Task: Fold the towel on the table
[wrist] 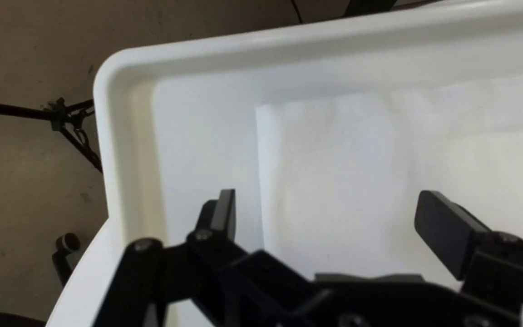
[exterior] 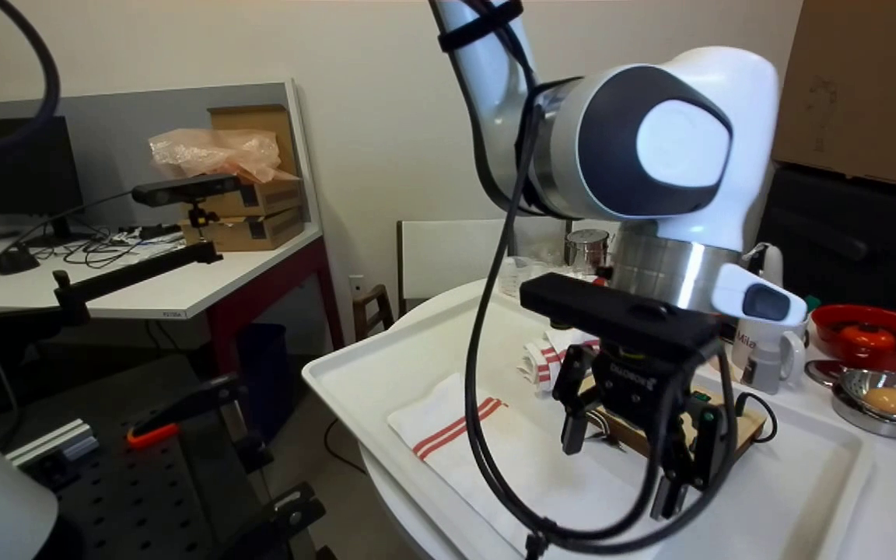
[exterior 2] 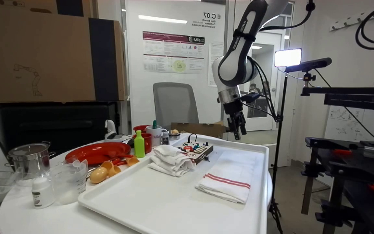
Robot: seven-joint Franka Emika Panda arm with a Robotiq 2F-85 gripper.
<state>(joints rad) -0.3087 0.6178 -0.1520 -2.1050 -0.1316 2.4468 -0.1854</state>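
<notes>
Fingers (wrist: 445, 231) are standing wide apart, and the gripper (exterior: 621, 468) is hovering above one end of the white tray (exterior 2: 141, 201), the plain edge of the towel (exterior 2: 229, 172) running between those fingers in the wrist view. In both exterior views, that towel is lying flat along one side of the tray, its two red stripes crossing the end farther from the gripper. Toward the tray's opposite rim, a heaped white cloth (exterior 2: 170, 159) is resting just beside a button-studded wooden board (exterior 2: 198, 150), and a green bottle (exterior 2: 139, 145) is standing near the cloth.
</notes>
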